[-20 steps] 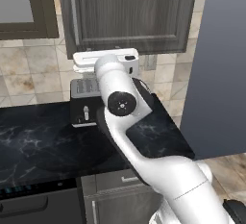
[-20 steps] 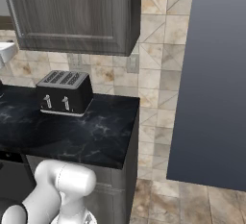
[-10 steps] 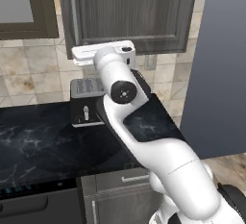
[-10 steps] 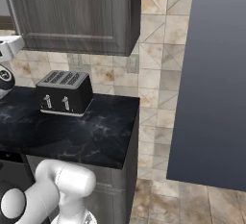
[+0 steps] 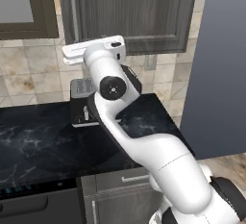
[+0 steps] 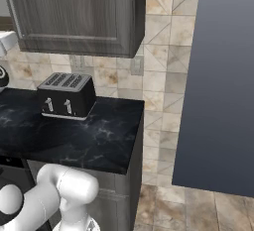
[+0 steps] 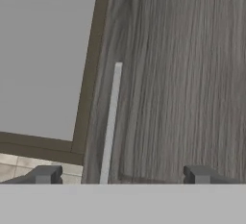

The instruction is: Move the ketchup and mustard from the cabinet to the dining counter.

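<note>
Cabinet (image 5: 129,11): dk woodgrain, door shut

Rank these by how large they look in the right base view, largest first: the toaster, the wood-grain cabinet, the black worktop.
1. cabinet: looks largest, though the frame crops it.
2. black worktop: close behind the cabinet, so this order is unsure.
3. toaster: clearly smallest.
</note>
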